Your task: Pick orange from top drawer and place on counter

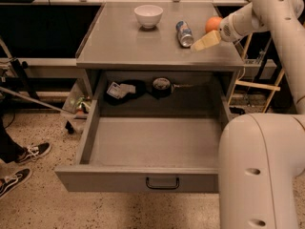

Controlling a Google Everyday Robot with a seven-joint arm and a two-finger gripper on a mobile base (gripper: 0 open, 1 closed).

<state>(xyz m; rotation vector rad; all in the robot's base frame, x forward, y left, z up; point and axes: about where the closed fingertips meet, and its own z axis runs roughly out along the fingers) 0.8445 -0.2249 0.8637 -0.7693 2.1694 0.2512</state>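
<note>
The orange [213,23] is on the right rear part of the counter [143,46], right beside the gripper [204,40]. The gripper reaches in from the right on the white arm [267,8] and hangs just over the counter, in front of and below the orange, hiding its lower edge. I cannot tell whether it touches the orange. The top drawer [152,142] is pulled fully open. Its grey floor is bare, and its front panel carries a small black handle [162,183].
A white bowl [148,15] stands at the counter's back middle. A can [184,33] lies on its side just left of the gripper. Dark items [138,88] sit in the recess behind the drawer. A person's shoes [19,163] are at the left. The robot's white body [262,171] fills the lower right.
</note>
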